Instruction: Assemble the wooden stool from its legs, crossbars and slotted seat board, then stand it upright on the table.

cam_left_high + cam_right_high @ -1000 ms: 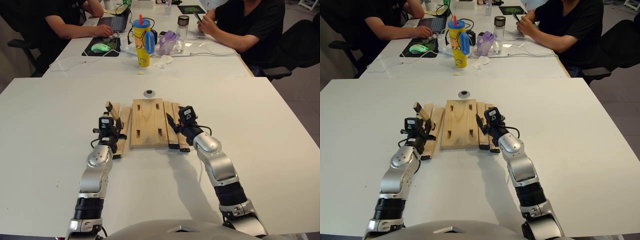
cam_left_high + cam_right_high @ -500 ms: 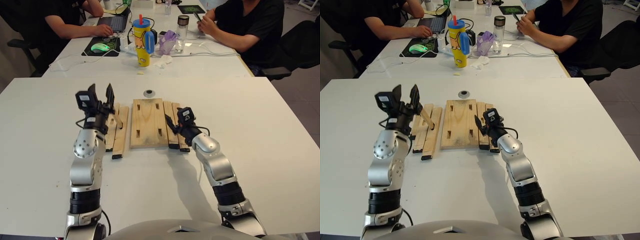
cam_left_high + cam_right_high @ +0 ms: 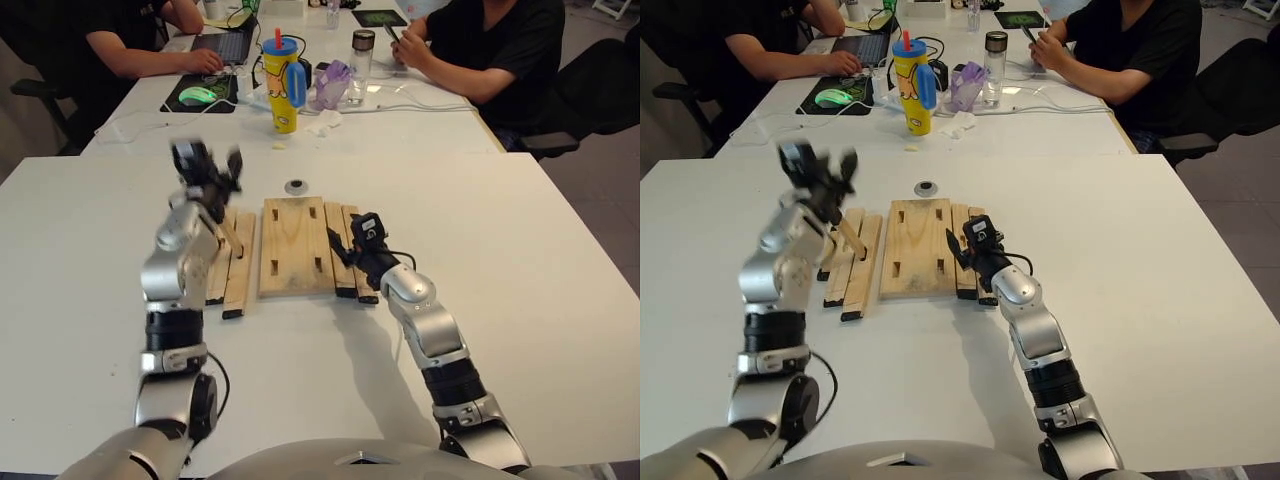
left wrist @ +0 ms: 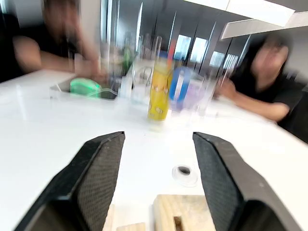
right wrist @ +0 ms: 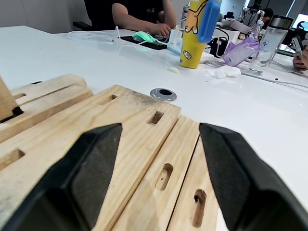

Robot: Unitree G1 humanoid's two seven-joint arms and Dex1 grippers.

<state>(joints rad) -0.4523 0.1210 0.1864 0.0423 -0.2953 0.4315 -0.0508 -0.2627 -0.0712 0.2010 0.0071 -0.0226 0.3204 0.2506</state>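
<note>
Item: stool parts, unassembled, laid flat on a white bench (image 3: 520,300).

- Seat board (image 3: 295,247): one, with four slots, lying at the middle of the group.
- Long slats, robot's left of the board (image 3: 228,270): two, side by side, dark at their near ends, just beside the board.
- Short piece (image 3: 233,233): one, tilted up across those two slats.
- Slotted slats, robot's right of the board (image 5: 180,178): two, lying side by side against the board's edge.
- Left jaws: one pair, high above the bench over the far end of the left slats, spread wide, holding nothing.
- Right jaws: one pair, low over the two right slats, spread wide, gripping nothing; whether they touched the wood could not be told.
- Cable grommet (image 3: 297,187): one, round, set in the bench just beyond the board.

Room: a second white bench (image 3: 420,125) stood beyond, carrying one yellow cup (image 3: 284,88) with a blue handle, one clear bottle (image 3: 362,62), one green mouse (image 3: 200,95) and one laptop (image 3: 228,45).
</note>
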